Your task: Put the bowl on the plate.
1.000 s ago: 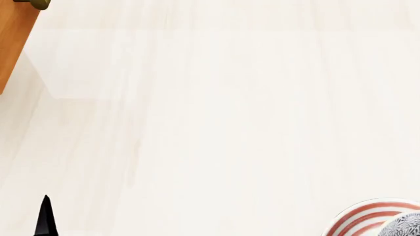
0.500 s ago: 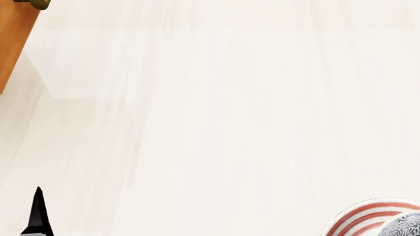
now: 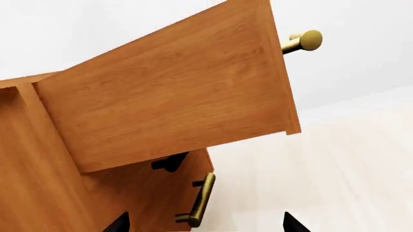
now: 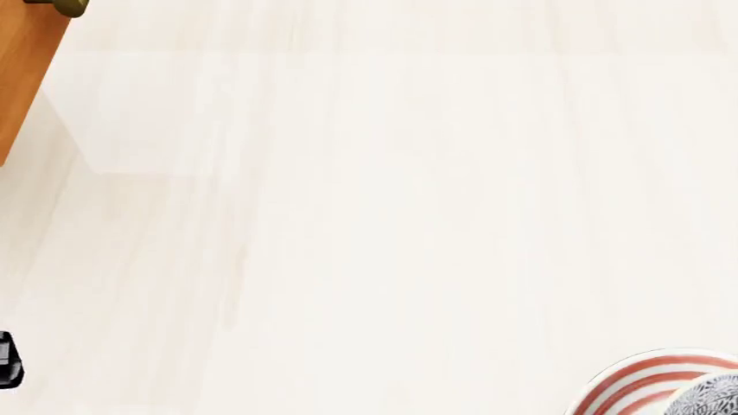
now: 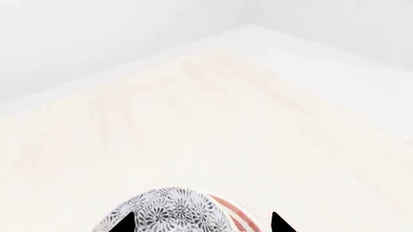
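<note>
Bowl (image 5: 171, 211) is sitting upright on the plate (image 5: 235, 217), rim facing up, round so no long axis. Right end effector (image 5: 200, 223) is hovering just above it, fingertips spread, gripping nothing. Left end effector (image 3: 203, 223) is likewise spread, facing the wooden cabinet (image 3: 161, 111).

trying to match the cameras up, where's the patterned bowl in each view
Head view: the bowl is cut off at the bottom right corner.
Right wrist view: the bowl sits at the bottom edge, just left of centre.
Left wrist view: not in it, only the wooden cabinet.
Shared landmark: the red-ringed plate under the bowl.
</note>
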